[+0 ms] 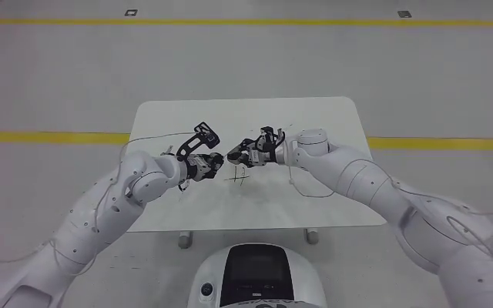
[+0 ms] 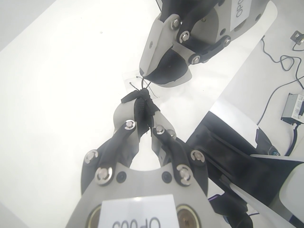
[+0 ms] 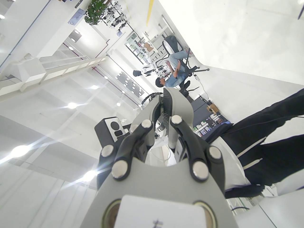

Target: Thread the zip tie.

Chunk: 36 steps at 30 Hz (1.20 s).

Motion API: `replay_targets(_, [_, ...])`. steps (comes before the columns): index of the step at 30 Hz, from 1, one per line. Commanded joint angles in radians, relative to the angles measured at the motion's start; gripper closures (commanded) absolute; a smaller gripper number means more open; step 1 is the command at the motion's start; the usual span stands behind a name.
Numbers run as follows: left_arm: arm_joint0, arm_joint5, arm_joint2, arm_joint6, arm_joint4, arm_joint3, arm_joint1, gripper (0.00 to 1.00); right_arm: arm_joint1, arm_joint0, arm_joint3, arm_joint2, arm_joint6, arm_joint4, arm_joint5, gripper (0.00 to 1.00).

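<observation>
I am observing the left gripper [image 2: 140, 96] and the right gripper [image 2: 144, 76] meeting tip to tip above the middle of the white table [image 1: 323, 123], with the left one on the left side. Both are clenching their jaws on the thin black zip tie [image 2: 142, 83], which is spanning the short gap between the tips. Loose black zip ties are lying crossed on the tabletop just near of them.

Table [image 1: 331, 123]: one, white. Grippers: two, the left gripper [image 2: 140, 94] and the right gripper [image 2: 145, 75]. Zip ties [image 2: 142, 83]: several, one thin black strand at the grippers and the others on the table. Loose zip ties lying crossed near the worktop's middle: about three. Yellow floor lines [image 1: 69, 137]: two. Small floor plates [image 1: 131, 12]: two.
</observation>
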Motion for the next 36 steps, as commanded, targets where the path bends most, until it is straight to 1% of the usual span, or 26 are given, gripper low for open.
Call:
replay_targets(1, [-0.001,-0.001,0.001,-0.001,0.000,0.002,-0.001,1.00,-0.001,-0.001,0.002,0.000,0.001,-0.001,0.000,1.00])
replay_targets(7, [-0.003,-0.002,0.002,-0.001,0.003,0.005,-0.004,1.00,0.000,0.000,0.005,0.000,0.003,0.000,0.000,1.00])
replay_targets(10, [-0.002,0.005,0.001,-0.001,0.003,0.005,-0.005,0.99,0.001,0.000,0.005,0.000,0.000,-0.001,0.000,1.00])
replay_targets(11, [-0.002,0.009,0.001,0.000,0.003,0.005,-0.006,0.39,0.002,0.000,0.005,0.000,-0.001,-0.001,0.000,1.00])
replay_targets(12, [-0.001,0.012,0.000,-0.001,0.002,0.004,-0.006,0.00,0.003,0.000,0.005,0.000,-0.004,0.000,0.000,1.00])
replay_targets(17, [0.004,0.021,-0.013,0.000,-0.003,0.000,-0.005,0.00,0.010,0.003,0.004,0.000,-0.016,0.009,0.000,1.00])
replay_targets(21, [0.014,0.017,-0.037,0.010,-0.021,-0.005,-0.001,0.00,0.019,0.007,-0.001,0.000,-0.016,0.017,0.000,1.00])
replay_targets(24, [0.025,-0.003,-0.070,0.024,-0.071,0.000,0.005,0.00,0.029,0.009,-0.006,0.001,-0.020,0.018,0.000,1.00])
replay_targets(25, [0.029,-0.017,-0.082,0.029,-0.099,0.005,0.007,0.00,0.032,0.009,-0.007,0.004,-0.020,0.014,0.000,1.00])
replay_targets(26, [0.034,-0.047,-0.102,0.031,-0.151,0.015,0.010,0.00,0.037,0.008,-0.014,0.013,-0.013,0.003,0.000,1.00])
replay_targets(27, [0.035,-0.059,-0.119,0.030,-0.177,0.027,0.013,0.00,0.041,0.002,-0.020,0.023,0.005,-0.006,-0.009,1.00])
replay_targets(28, [0.033,-0.051,-0.132,0.026,-0.167,0.035,0.016,0.00,0.046,-0.006,-0.026,0.030,0.023,-0.021,-0.020,1.00])
replay_targets(35, [0.033,-0.051,-0.132,0.026,-0.167,0.035,0.016,0.00,0.047,-0.008,-0.026,0.032,0.026,-0.027,-0.021,1.00])
replay_targets(36, [0.038,-0.049,-0.132,0.033,-0.189,0.043,0.015,0.00,0.047,-0.014,-0.028,0.036,0.020,-0.029,-0.029,1.00])
